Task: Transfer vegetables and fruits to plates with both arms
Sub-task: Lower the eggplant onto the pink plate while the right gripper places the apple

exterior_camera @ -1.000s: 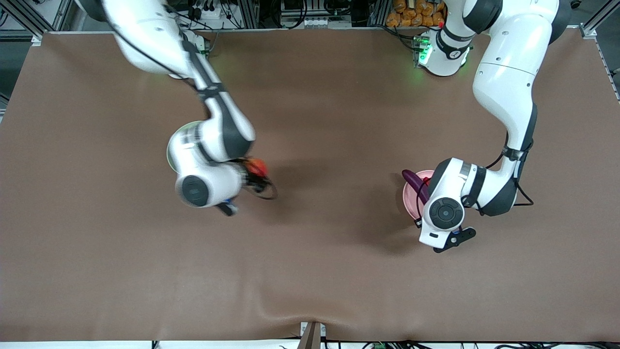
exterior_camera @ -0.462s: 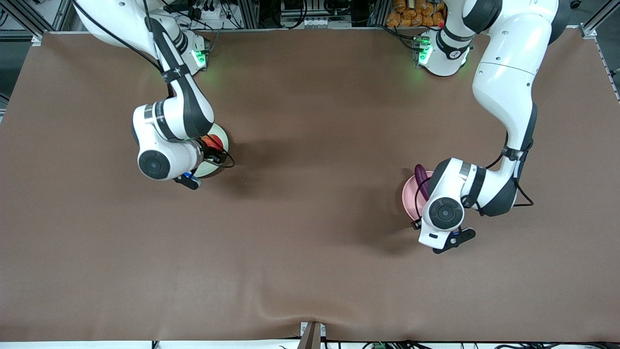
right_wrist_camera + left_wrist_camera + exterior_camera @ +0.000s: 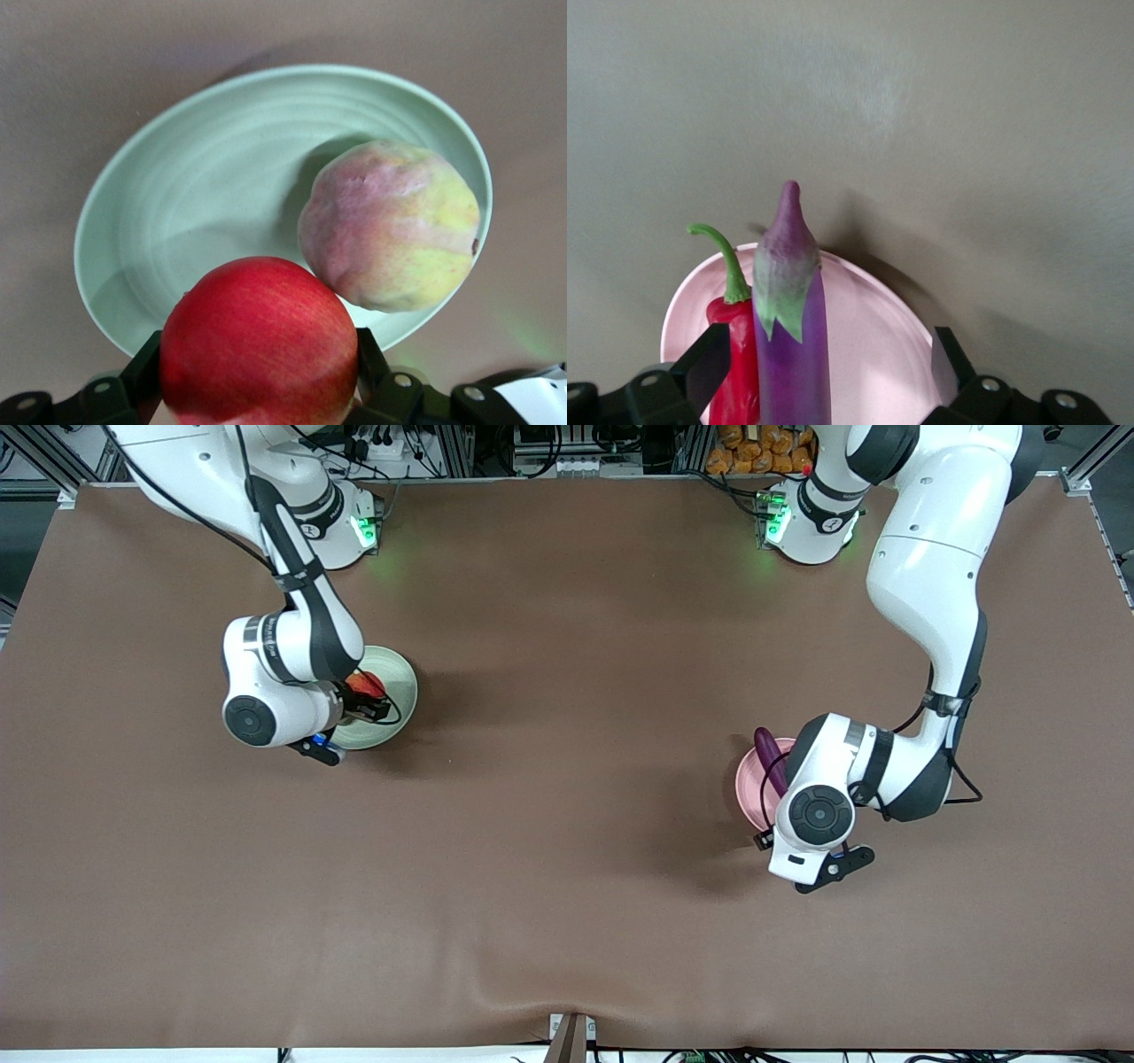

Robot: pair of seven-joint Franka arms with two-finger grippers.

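My right gripper (image 3: pixel 257 363) is shut on the red round fruit (image 3: pixel 259 341) and holds it over the rim of the pale green plate (image 3: pixel 177 221). The yellow-pink peach (image 3: pixel 390 226) lies in that plate. In the front view the red fruit (image 3: pixel 365 685) shows over the green plate (image 3: pixel 394 677). My left gripper (image 3: pixel 828 367) stands open over the pale pink plate (image 3: pixel 877 336). The purple eggplant (image 3: pixel 793 328) lies on that plate between the fingers, beside the red chili (image 3: pixel 735 354). From the front, the eggplant (image 3: pixel 767 755) pokes out past the pink plate (image 3: pixel 749 784).
A brown cloth (image 3: pixel 567 850) covers the whole table, with a wrinkle (image 3: pixel 523 992) by the edge nearest the front camera. Both arm bases (image 3: pixel 811 527) with green lights stand along the edge farthest from it. The two plates lie well apart.
The right arm has swung the red fruit toward its own end of the table, over the green plate. The left gripper has opened, letting go of the eggplant on the pink plate.
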